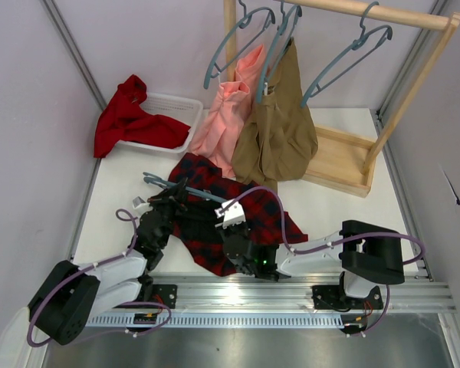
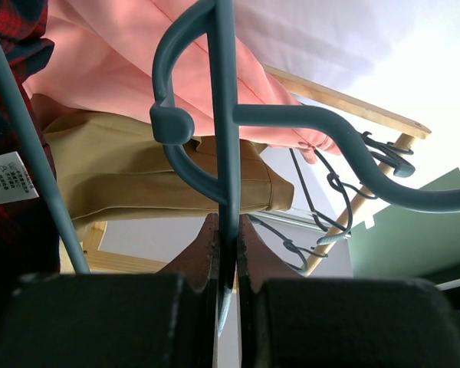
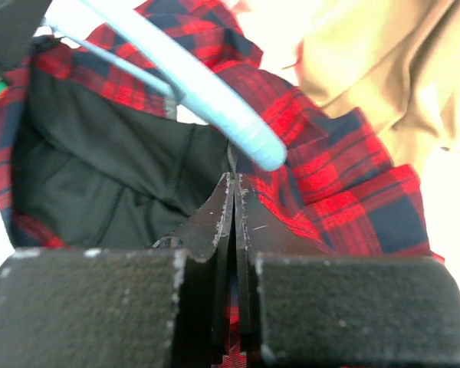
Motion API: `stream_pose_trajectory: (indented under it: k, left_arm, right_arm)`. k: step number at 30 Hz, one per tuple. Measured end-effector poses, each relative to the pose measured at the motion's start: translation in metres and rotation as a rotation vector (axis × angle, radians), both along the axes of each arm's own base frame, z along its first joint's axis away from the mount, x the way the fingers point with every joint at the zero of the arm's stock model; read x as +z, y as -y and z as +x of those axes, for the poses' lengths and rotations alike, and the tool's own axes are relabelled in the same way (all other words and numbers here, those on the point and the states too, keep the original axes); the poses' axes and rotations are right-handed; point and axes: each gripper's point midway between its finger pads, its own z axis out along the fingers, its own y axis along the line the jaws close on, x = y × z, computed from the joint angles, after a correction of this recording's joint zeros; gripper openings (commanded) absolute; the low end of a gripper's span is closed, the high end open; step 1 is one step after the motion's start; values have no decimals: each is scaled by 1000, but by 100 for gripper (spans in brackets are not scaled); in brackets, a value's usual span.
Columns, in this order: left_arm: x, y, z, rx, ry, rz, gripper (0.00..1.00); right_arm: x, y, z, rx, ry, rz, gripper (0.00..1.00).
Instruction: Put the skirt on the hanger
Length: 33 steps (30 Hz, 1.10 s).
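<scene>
Skirt (image 3: 345,153) edge pinched in right jaws; left jaws clamp hanger (image 2: 225,115) bar; tan garment (image 1: 280,130) near.

Right now the skirt (image 1: 203,175) shows soft woven tartan cloth, its lining (image 3: 100,169) smooth and matt. The hanger (image 2: 225,115) is smooth, faintly glossy plastic. Behind the skirt, the rack (image 1: 345,165) is bare pale wood and the basket (image 1: 176,103) white plastic.

Open table (image 1: 330,208) lies right of the skirt (image 1: 199,172), up to the rack base (image 1: 341,165). Behind it, pink garment (image 1: 226,115) and tan garment (image 1: 280,130) hang to the tabletop, barring passage. A basket (image 1: 176,100) with red cloth (image 1: 124,116) fills the back-left corner; hanger (image 1: 192,192) crosses the skirt.
</scene>
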Motion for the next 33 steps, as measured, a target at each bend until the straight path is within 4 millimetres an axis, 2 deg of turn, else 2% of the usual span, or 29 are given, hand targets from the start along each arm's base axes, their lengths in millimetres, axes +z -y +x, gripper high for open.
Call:
stream_pose_trajectory:
  k: [7,22,26,33]
  left_arm:
    - [-1,0,0,0,-3,1,0]
    - [-3,1,0,-6,-14,7,0]
    - [-3,1,0,-8,-16,8,0]
    - [-1,2,1,-9,-16,8,0]
  right_arm:
    - [2,7,9,-44,53,-75,0]
    - [1,-16,8,-48,253,-324,0]
    - [7,-19,8,-32,267,-301,0]
    - [18,-38,-3,135,253,-221,0]
